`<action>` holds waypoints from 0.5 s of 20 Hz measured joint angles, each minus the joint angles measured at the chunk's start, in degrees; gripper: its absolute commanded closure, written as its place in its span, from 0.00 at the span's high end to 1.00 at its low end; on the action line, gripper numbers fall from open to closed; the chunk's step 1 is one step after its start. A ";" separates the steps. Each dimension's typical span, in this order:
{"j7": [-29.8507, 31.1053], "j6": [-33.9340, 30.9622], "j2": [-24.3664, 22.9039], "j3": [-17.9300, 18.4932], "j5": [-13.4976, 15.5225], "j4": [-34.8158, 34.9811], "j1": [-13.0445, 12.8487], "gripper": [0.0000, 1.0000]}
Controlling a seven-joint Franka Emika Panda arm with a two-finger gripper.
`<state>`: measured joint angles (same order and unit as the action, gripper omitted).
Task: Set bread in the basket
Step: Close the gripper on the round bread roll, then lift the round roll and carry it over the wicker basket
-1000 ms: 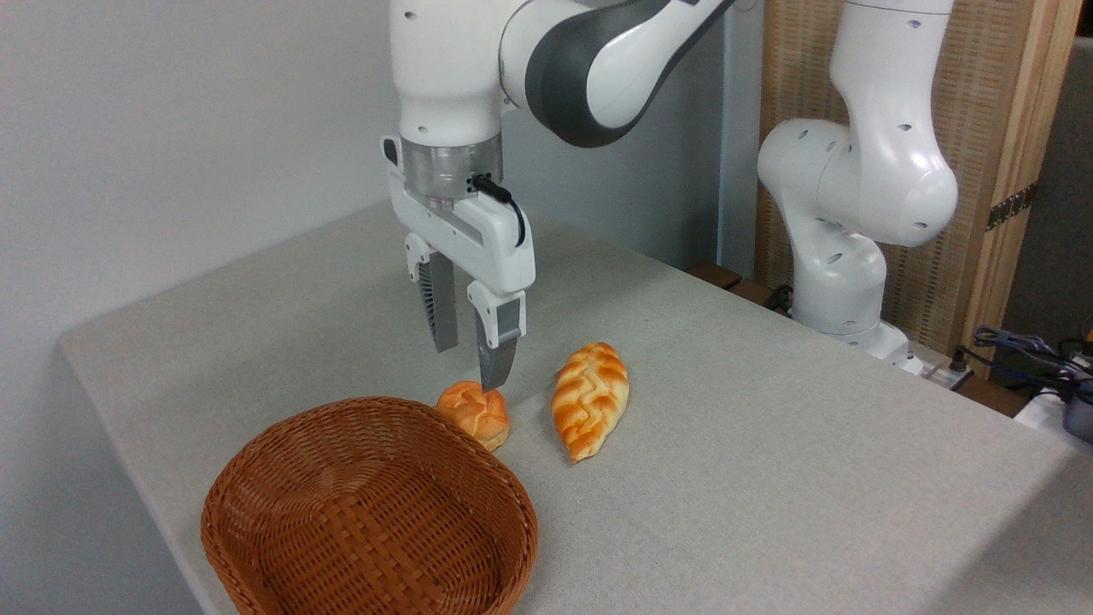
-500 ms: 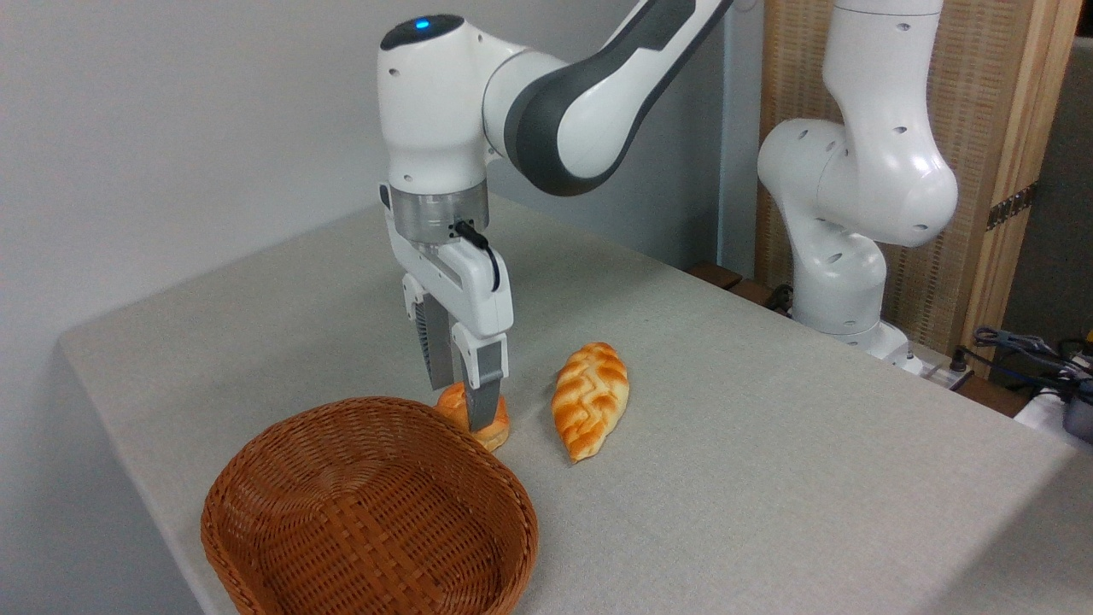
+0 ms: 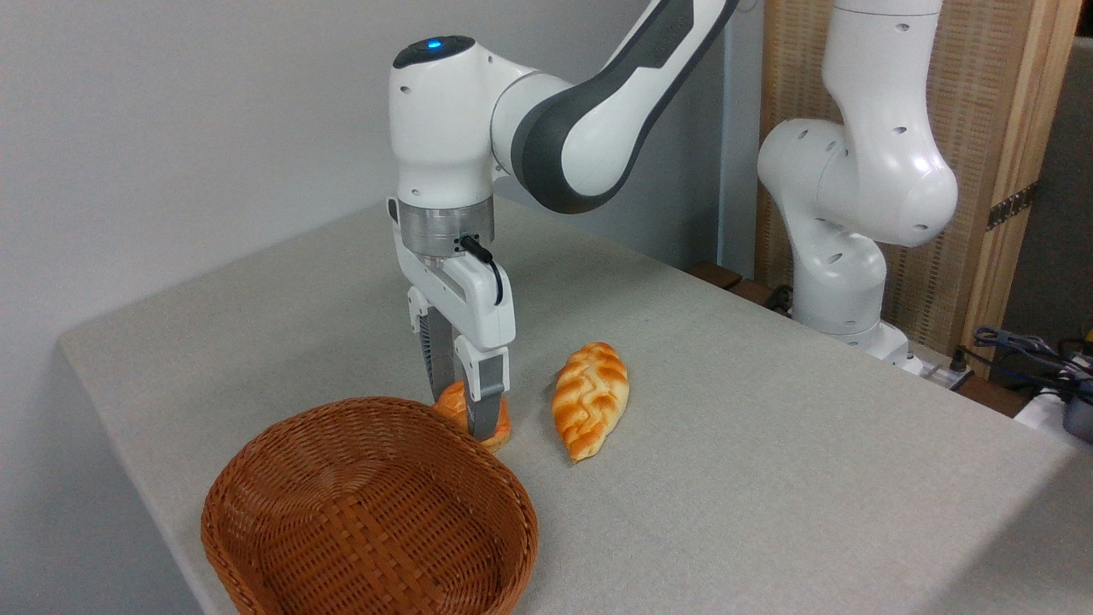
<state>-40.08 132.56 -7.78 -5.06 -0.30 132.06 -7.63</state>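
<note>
The gripper (image 3: 465,408) straddles the bun (image 3: 499,424) on the table (image 3: 768,444) — fingers wide open, grip uncertain — at the wicker basket's (image 3: 341,547) one o'clock rim.

Gripper (image 3: 465,410) has dropped right down onto the bread (image 3: 499,423) — a second ago it hung above. Its fingers now straddle the bun.
</note>
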 measured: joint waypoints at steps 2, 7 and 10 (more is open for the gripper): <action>-0.01 0.00 -0.09 0.00 0.00 0.00 -0.01 0.16; -0.10 0.00 -0.53 -0.86 0.00 -0.02 -0.22 0.16; -0.08 -3.66 -0.84 -1.54 0.12 -1.39 -0.30 0.16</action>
<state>-40.16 128.91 -8.62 -6.60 -0.18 130.67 -7.93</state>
